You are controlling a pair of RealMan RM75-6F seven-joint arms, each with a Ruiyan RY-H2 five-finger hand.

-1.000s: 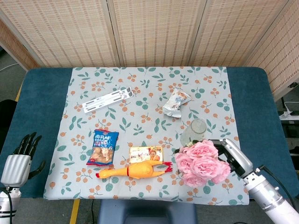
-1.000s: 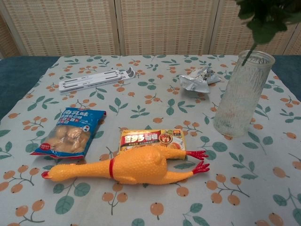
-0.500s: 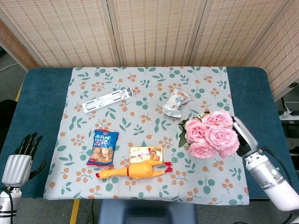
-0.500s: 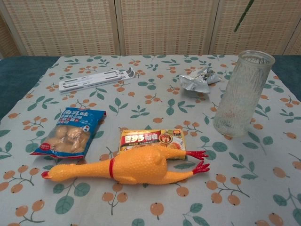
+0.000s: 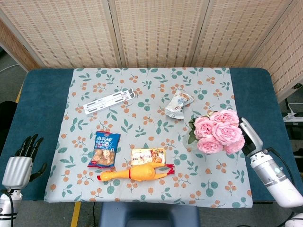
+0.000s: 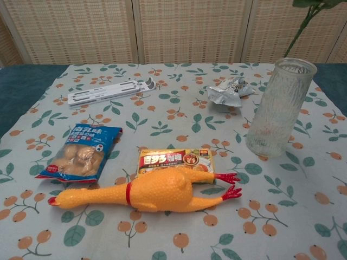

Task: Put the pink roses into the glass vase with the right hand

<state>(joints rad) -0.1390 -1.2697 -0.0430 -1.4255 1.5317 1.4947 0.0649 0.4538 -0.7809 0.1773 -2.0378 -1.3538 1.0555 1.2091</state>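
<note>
From the head view, you are carrying the pink roses in your right hand, grasping them above the glass vase. In the chest view, the stem is hanging just above the rim; next, you need to lower it straight in.

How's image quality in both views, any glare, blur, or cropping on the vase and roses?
Head view: even, soft light, sharp; the bunch of pink roses hides the vase. Chest view: the ribbed clear glass vase is crisp with no strong glare; only a green rose stem shows, blooms cropped off the top edge.
</note>
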